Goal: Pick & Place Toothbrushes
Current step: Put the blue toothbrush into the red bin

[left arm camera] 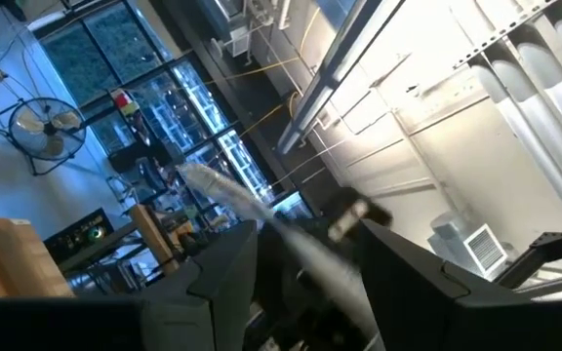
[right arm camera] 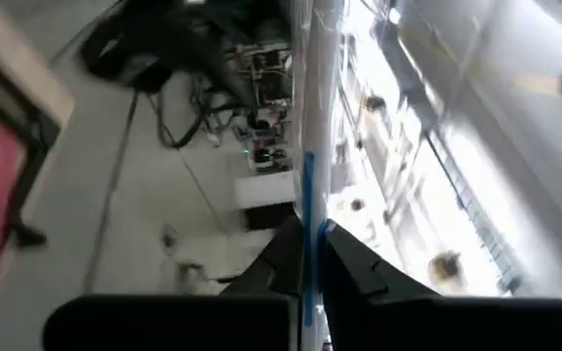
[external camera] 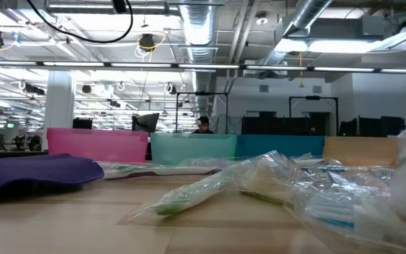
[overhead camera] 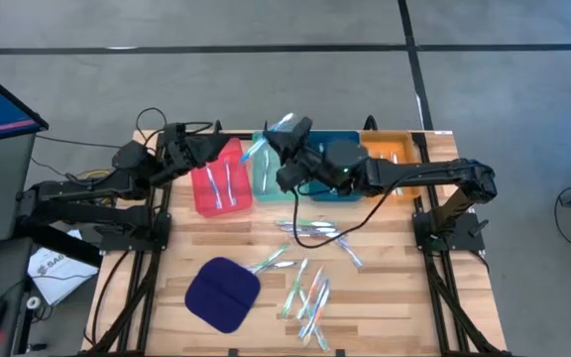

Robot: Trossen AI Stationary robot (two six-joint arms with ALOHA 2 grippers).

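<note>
1. The right gripper (right arm camera: pixel 312 255) has its fingers clamped on a blue-accented toothbrush (right arm camera: pixel 307 185), held up above the far trays.
2. In the high view this toothbrush (overhead camera: pixel 282 124) sticks out past the right gripper (overhead camera: pixel 287 131) over the teal tray (overhead camera: pixel 271 183).
3. The left gripper (left arm camera: pixel 305 263) has fingers apart toward the same wrapped toothbrush (left arm camera: pixel 252 210), raised near the pink tray (overhead camera: pixel 206 198).
4. Two toothbrushes (overhead camera: pixel 223 185) lie in the pink tray.
5. More toothbrushes (overhead camera: pixel 307 297) lie scattered on the bench (overhead camera: pixel 385 297), beside a dark blue pad (overhead camera: pixel 223 294).
</note>
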